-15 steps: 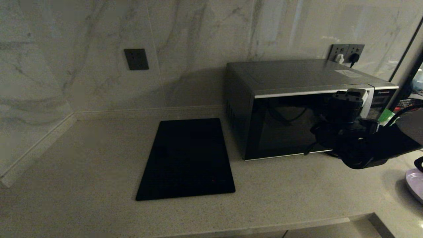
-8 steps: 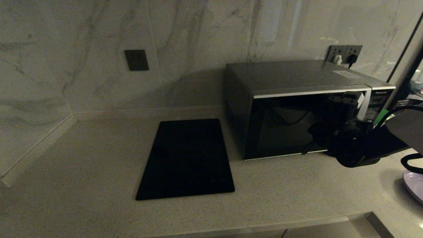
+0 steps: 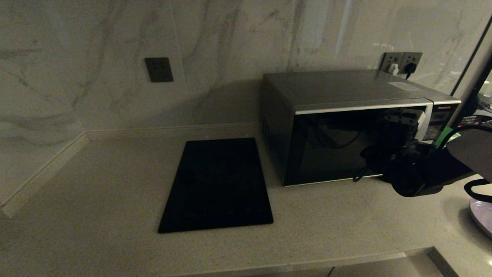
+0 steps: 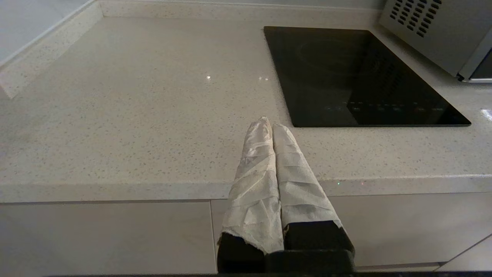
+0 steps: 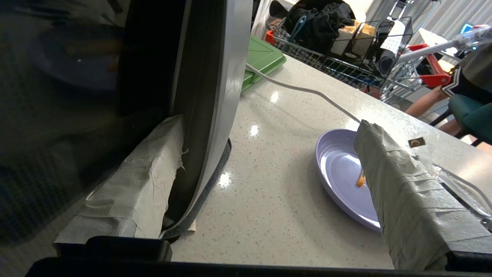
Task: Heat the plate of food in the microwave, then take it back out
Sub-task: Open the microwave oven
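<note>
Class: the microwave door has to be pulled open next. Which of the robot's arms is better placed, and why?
Right. The right gripper is open with one finger behind the microwave handle. The left gripper is shut, at the counter edge by the cooktop.

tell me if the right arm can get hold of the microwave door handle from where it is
Probably yes. The right gripper is open, with one of its fingers already behind the curved handle of the microwave and the other out over the plate. Nothing blocks closing.

Glossy dark glass fronts the brushed-metal microwave (image 3: 346,127); the speckled stone counter (image 3: 115,184) looks polished.
</note>
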{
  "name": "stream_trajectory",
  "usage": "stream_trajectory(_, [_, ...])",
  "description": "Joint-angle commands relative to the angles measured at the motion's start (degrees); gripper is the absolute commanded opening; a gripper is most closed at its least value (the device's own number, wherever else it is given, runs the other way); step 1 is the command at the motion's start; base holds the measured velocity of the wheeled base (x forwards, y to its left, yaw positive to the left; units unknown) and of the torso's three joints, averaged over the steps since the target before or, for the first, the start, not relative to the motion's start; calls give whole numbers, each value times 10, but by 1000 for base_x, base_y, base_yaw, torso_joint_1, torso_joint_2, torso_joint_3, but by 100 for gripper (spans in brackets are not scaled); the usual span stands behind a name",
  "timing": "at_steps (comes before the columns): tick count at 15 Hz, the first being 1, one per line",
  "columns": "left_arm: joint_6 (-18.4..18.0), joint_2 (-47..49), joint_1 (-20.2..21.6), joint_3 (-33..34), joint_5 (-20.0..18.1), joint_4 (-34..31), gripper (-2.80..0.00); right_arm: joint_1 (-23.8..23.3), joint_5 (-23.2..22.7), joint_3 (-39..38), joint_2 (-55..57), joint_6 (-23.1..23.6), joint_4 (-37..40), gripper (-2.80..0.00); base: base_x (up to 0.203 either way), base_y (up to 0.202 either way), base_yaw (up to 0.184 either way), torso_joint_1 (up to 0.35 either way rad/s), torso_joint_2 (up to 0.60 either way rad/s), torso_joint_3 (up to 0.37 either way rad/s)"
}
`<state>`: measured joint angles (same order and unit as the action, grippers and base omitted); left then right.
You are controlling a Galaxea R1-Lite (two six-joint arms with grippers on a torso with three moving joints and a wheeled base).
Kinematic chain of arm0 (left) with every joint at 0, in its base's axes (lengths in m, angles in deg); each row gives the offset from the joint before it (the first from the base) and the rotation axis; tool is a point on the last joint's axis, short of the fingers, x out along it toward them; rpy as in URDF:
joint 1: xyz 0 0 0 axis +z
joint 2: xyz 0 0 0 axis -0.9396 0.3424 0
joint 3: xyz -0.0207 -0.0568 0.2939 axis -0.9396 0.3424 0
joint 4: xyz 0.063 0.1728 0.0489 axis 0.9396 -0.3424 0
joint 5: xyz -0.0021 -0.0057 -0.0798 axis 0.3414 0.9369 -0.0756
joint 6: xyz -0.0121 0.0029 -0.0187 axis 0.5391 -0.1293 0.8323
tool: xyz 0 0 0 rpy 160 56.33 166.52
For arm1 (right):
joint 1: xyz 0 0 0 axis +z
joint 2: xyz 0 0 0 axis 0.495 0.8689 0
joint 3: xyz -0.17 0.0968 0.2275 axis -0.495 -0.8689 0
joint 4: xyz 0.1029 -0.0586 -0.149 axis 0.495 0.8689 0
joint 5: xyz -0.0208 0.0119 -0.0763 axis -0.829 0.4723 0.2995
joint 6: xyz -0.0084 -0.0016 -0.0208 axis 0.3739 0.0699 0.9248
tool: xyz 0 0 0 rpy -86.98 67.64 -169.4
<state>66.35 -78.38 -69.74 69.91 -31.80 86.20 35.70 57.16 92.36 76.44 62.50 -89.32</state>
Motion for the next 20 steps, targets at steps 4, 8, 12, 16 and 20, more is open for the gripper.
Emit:
stream_trajectory(4, [0, 1, 0, 0, 0, 0, -280, -7, 7, -8, 4, 1, -4, 0, 0, 0, 0, 0, 0, 0])
stream_trajectory(8, [0, 1, 0, 0, 0, 0, -280, -8, 9, -14, 3, 1, -11, 0, 0, 0, 0, 0, 0, 0])
stream_trajectory(12, [0, 1, 0, 0, 0, 0, -280, -21, 9, -8, 5, 3, -10, 0, 0, 0, 0, 0, 0, 0])
stream_trajectory(16, [0, 1, 0, 0, 0, 0, -280, -29, 6, -4, 12, 10, -11, -280, 0, 0, 0, 0, 0, 0])
stream_trajectory(20, [0, 0, 0, 0, 0, 0, -280, -28, 7, -1, 17, 10, -25, -280, 0, 0, 0, 0, 0, 0])
